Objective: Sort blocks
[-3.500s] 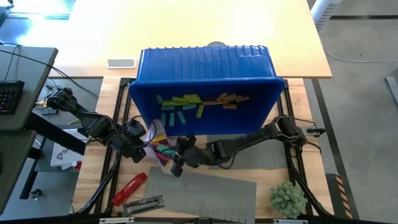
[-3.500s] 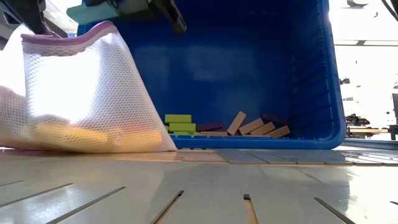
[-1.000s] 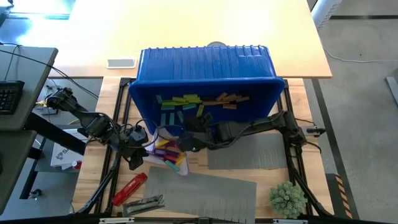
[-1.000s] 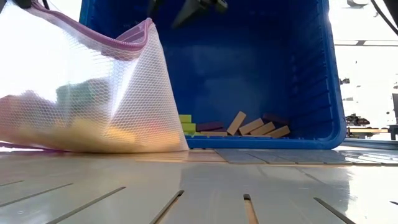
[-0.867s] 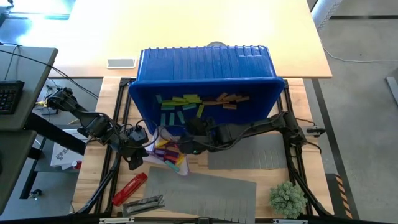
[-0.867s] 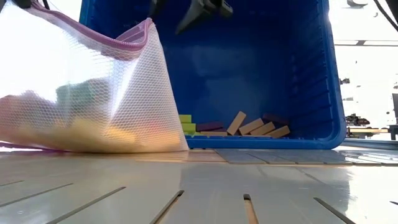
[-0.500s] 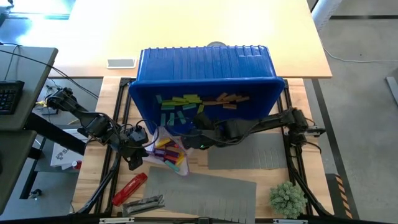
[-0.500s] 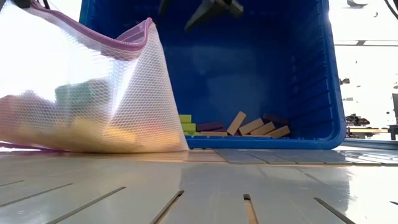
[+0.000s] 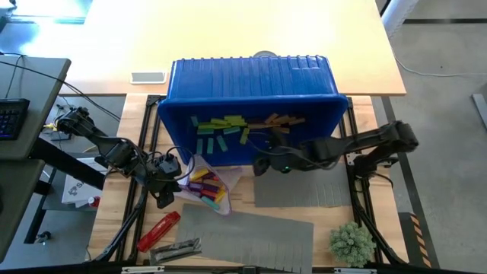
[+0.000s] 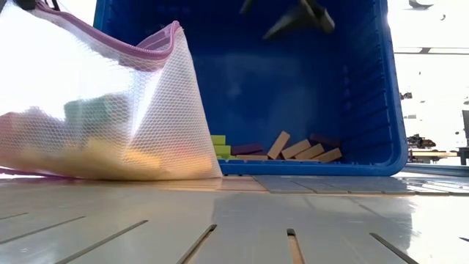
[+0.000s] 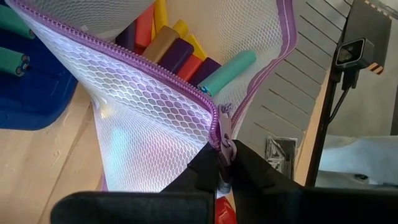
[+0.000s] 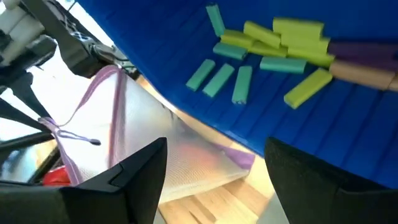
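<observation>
The left gripper (image 11: 225, 163) pinched the white mesh zip pouch (image 9: 205, 181) by its purple edge. The right gripper (image 9: 262, 161) hung wide and empty by the blue plastic bin (image 9: 251, 76), where the coloured bar-shaped blocks (image 9: 228, 125) lay. If that pinch slipped, the pouch mouth might sag shut.

The blocks (image 10: 95, 139) inside the mesh bag (image 10: 110, 88) look blurry; the bag's left side is cut off.

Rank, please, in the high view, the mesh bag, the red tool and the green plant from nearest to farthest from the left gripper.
From the left gripper, which is shut on the bag's zipper end:
1. Mesh bag: right at the fingertips, just in front of the blue bin.
2. Red tool: on the table's near left side.
3. Green plant: at the near right corner.
</observation>
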